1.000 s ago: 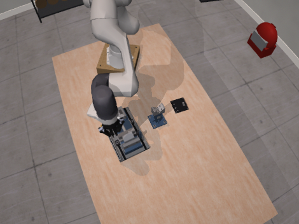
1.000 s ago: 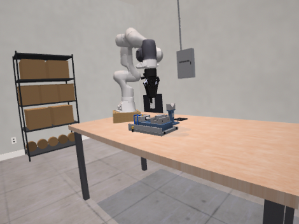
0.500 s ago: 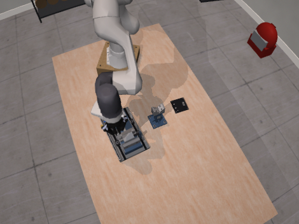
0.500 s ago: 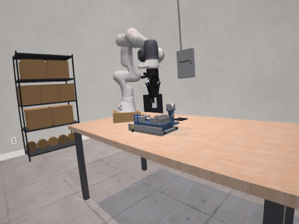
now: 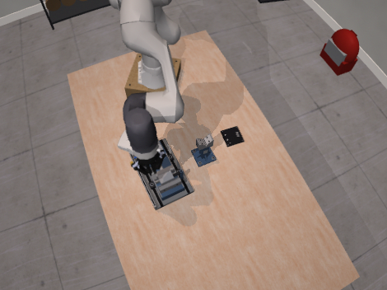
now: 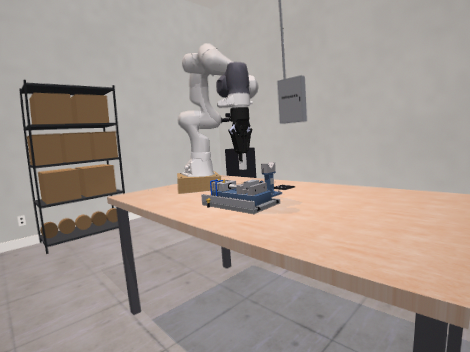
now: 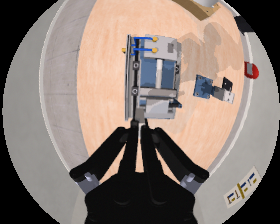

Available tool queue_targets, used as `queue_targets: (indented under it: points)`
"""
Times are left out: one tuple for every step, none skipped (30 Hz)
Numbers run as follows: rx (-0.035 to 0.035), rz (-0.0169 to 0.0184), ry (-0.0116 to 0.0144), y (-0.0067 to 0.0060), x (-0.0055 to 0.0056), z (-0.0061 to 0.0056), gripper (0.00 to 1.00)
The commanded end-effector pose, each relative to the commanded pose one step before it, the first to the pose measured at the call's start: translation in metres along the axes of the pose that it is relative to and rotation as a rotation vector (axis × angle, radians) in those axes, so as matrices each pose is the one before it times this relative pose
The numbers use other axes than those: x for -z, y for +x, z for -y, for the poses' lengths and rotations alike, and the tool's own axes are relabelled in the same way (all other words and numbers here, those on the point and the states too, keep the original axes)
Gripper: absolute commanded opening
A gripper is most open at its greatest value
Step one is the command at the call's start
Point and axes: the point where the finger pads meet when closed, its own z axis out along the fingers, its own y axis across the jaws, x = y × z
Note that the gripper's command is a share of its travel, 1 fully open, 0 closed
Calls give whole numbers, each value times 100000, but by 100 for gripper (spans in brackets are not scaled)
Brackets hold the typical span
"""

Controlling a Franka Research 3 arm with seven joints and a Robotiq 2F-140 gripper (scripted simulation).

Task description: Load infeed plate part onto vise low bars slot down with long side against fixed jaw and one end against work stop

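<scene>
Pincer [image 6: 241, 150] held above the vise [image 6: 243, 196], fingers closed on nothing.
The part [image 5: 168, 177] is seen below the pincer, lying between the vise jaws; the V-block [image 5: 204, 146] and plate [image 5: 231, 137] are placed farther right.

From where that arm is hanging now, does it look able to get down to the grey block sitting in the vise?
Probably yes. The gripper hangs shut and empty above the vise, and nothing shows between it and the part lying between the open jaws. The fingers would likely have to open first.
</scene>
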Motion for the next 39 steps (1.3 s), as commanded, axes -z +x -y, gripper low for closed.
queue_targets:
  points:
    - [-461, 257, -119, -81, 6, -168, 0]
    - [0, 0, 0, 0, 0, 0, 0]
    - [0, 0, 0, 0, 0, 0, 0]
    - [0, 0, 0, 0, 0, 0, 0]
    - [0, 0, 0, 0, 0, 0, 0]
    - [0, 0, 0, 0, 0, 0, 0]
    - [0, 0, 0, 0, 0, 0, 0]
    - [0, 0, 0, 0, 0, 0, 0]
    - [0, 0, 0, 0, 0, 0, 0]
    - [0, 0, 0, 0, 0, 0, 0]
    - [0, 0, 0, 0, 0, 0, 0]
    - [0, 0, 0, 0, 0, 0, 0]
    - [0, 0, 0, 0, 0, 0, 0]
    - [0, 0, 0, 0, 0, 0, 0]
    - [0, 0, 0, 0, -2, 0, 0]
    - [0, 1, 0, 0, -4, 0, 0]
    - [0, 1, 0, 0, -8, 0, 0]
    - [0, 2, -1, 0, -13, 0, 0]
    - [0, 2, -1, 0, -19, 0, 0]
    - [1, 3, -1, 0, -25, 0, 0]
    - [1, 4, -2, 0, -32, 0, 0]
    - [1, 5, -2, 0, -40, 0, 0]
    - [2, 6, -3, 0, -48, 0, 0]
    - [2, 7, -3, 0, -56, -1, 0]
    - [2, 8, -4, 0, -65, -1, 0]
    - [0, 0, 0, 0, 0, 0, 0]
    - [0, 0, 0, 0, 0, 0, 0]
    - [3, 9, -4, 0, -73, -1, 0]
    - [4, 10, -5, 0, -82, -2, 0]
    - [-1, 1, 0, 0, -87, 0, 0]
    - [0, 0, 0, 0, -95, -1, 0]
    - [0, 0, 0, 0, -103, -1, 0]
    - [1, 0, 0, 0, -111, -2, 0]
    - [0, 0, 0, 0, -118, -2, 0]
    - [-1, 0, 0, 0, -124, -1, 0]
    - [0, 0, 0, 0, -131, -1, 0]
    - [1, 0, -1, 0, -137, -2, 0]
    - [0, 0, 0, 0, -142, -1, 0]
    - [0, 0, 0, 0, -146, -1, 0]
